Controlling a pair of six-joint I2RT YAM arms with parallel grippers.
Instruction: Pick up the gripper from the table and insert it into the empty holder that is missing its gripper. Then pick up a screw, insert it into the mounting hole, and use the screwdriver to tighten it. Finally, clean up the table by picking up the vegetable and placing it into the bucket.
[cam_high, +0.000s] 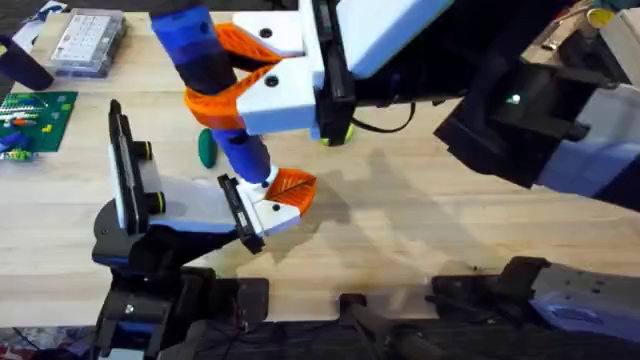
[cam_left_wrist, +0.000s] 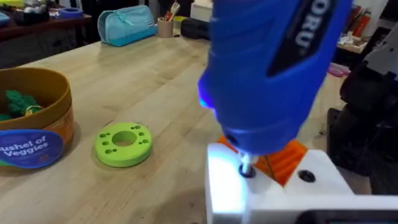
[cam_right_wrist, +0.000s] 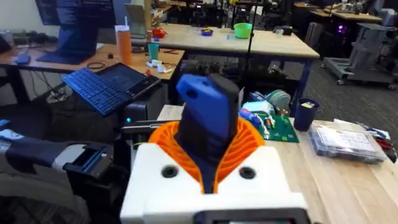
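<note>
My right gripper hangs high under the overhead camera, shut on the blue screwdriver with orange ribbed pads on both sides. The screwdriver points down. Its metal tip rests in a hole of the white block at the end of my left arm, beside an orange ribbed piece. My left gripper lies low over the table. The dark green vegetable lies on the wood just behind it. The tan bucket with a blue label holds green items.
A lime-green perforated disc lies on the wood next to the bucket. A clear parts box and a green circuit board sit at the far left. The right arm's dark links hang over the right side.
</note>
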